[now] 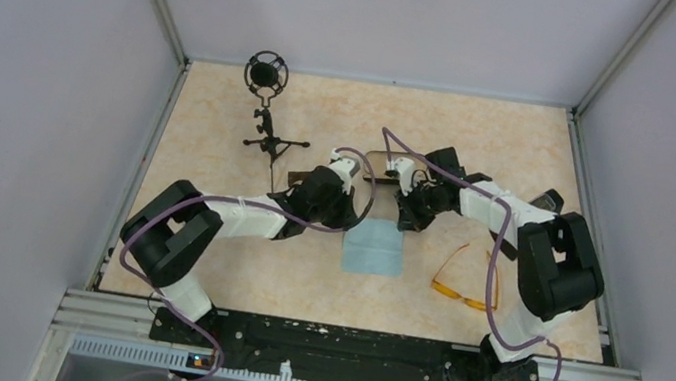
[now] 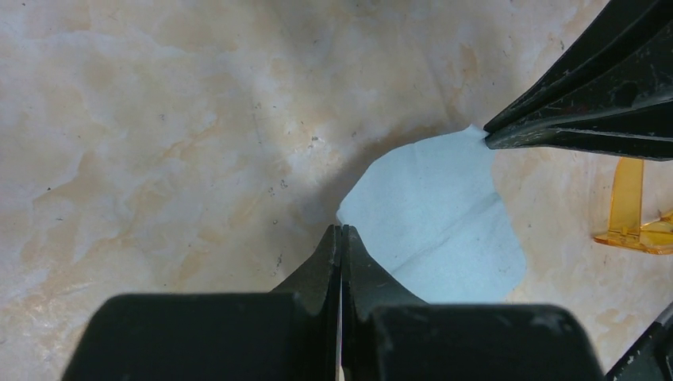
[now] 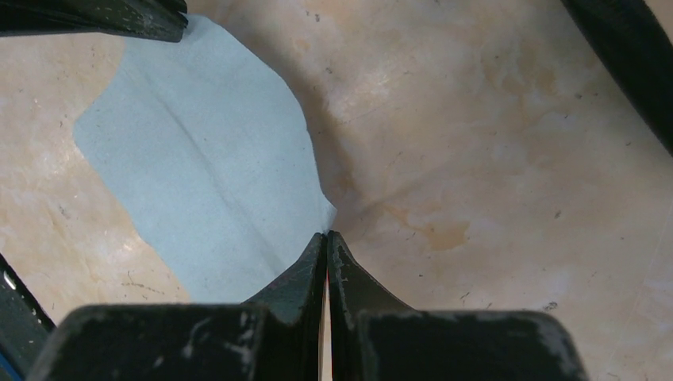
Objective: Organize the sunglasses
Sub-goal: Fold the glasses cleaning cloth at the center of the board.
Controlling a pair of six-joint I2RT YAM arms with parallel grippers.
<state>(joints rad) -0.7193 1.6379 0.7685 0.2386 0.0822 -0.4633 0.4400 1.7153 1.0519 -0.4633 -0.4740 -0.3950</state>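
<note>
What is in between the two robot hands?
The blue cloth. The left gripper and the right gripper each pinch a corner of it, as both wrist views show.

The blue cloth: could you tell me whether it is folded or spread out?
Spread out: the cloth is one open sheet, pinched at two corners by left gripper and right gripper.

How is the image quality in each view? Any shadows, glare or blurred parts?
Top external view: even light, sharp, no glare; the sunglasses look small but clear. Left wrist view: the left tool is dark and soft near the lens; a shadow lies beside the blue cloth. Right wrist view: the right tool is likewise dark; the table is sharp.
</note>
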